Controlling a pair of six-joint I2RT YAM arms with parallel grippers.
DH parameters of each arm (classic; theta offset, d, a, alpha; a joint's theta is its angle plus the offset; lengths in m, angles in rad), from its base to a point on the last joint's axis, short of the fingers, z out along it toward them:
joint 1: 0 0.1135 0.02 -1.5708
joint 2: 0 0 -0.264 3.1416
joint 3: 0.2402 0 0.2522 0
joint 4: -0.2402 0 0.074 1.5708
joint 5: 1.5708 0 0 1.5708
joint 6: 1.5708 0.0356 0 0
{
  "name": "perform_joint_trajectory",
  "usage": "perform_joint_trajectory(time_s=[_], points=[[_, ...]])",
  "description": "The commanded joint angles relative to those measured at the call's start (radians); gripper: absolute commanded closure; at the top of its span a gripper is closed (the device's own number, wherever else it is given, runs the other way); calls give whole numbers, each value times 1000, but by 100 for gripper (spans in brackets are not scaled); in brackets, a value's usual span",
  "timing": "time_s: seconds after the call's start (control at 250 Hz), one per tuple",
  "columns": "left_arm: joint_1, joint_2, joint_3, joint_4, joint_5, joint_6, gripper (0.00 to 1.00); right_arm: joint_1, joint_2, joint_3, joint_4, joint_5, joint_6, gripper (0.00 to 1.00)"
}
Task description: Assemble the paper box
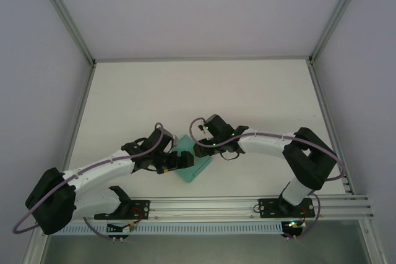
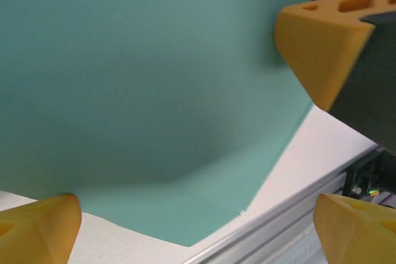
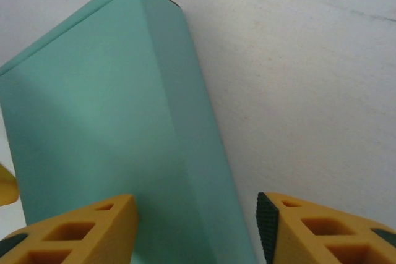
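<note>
Paper box (image 1: 198, 169), smooth creased teal card; left jaws wide, right jaws unclear.

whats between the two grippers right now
The teal paper box lies between the left gripper and the right gripper. The top view shows this, with nothing else in that stretch.
</note>
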Motion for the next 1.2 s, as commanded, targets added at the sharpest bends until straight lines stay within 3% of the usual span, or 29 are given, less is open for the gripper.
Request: perform_joint_trajectory(time_s=[0.0,0.212,0.315,0.439,0.619,0.854,0.978,1.194], points=[[-10,58,-7,137,-22,-5,8,-3,30,18,-7,-75,12,50],[-10,153,2,281,-72,8,15,-3,92,17,-9,-208,31,59],[-10,191,7,348,-92,11,19,-5,103,2,-1,-249,43,69],[-10,255,27,435,-72,6,26,-8,136,8,-17,-302,47,70],[-10,354,82,521,-106,20,50,-11,166,1,15,-398,60,79],[-10,457,136,623,-202,27,78,-16,227,-1,28,-521,104,82],[-10,498,102,801,-179,67,100,-49,212,-54,191,-626,193,84],[-8,631,89,997,-84,87,100,-88,233,-117,431,-710,318,87]])
